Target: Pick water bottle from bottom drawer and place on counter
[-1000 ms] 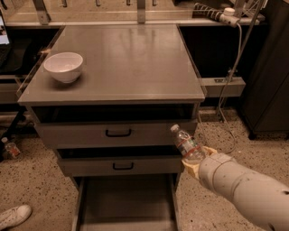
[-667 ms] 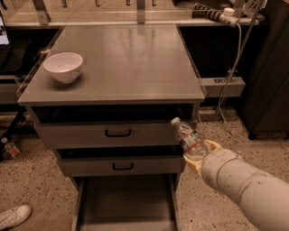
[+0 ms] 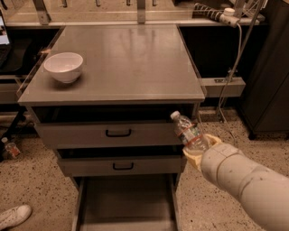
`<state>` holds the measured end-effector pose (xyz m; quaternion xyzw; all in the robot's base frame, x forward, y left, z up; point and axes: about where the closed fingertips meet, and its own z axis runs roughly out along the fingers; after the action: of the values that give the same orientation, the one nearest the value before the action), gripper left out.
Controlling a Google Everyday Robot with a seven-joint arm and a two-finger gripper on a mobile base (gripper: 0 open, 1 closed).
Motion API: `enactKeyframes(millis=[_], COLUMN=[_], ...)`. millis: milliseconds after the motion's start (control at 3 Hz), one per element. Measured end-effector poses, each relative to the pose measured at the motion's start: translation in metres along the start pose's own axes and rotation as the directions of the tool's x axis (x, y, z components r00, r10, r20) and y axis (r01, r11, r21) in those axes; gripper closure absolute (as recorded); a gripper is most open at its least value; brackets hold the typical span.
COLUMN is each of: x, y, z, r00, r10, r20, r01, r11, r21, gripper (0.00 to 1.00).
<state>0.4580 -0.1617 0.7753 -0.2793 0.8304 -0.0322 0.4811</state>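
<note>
Partly hidden gripper (image 3: 199,150) below counter (image 3: 126,63) corner; jaws around water bottle (image 3: 188,131), base unseen

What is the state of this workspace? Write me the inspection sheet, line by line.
Surface: the counter is flat grey metal, and the bottle is not on it yet.
Job's things: the water bottle is held tilted, cap up-left, in front of the cabinet's right edge and below counter level. The bottom drawer is pulled open.
Clutter: a white bowl sits on the counter's left side.
Grippers: the gripper is at the cabinet's right front, closed around the bottle's lower end.
Cables: a white cable hangs from a power strip at the right rear.
Surroundings: there are two handled drawers, a speckled floor, and a white shoe at lower left.
</note>
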Motion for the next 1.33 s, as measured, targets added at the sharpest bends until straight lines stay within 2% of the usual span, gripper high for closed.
enactKeyframes(millis=[333,667,1000,1333], x=[-0.037,-0.082,-0.082,-0.101], y=[-0.005,-0.009,-0.009,-0.016], z=[-0.005,-0.004,-0.004,0.013], r00=[0.998,0.990,0.990,0.989], r10=[-0.036,-0.084,-0.084,-0.078], r20=[0.053,0.110,0.111,0.129], r01=[0.035,0.085,0.085,0.083], r11=[0.9994,0.9963,0.9963,0.9959], r21=[0.004,-0.006,-0.006,-0.035], gripper=[1.00,1.00,1.00,1.00])
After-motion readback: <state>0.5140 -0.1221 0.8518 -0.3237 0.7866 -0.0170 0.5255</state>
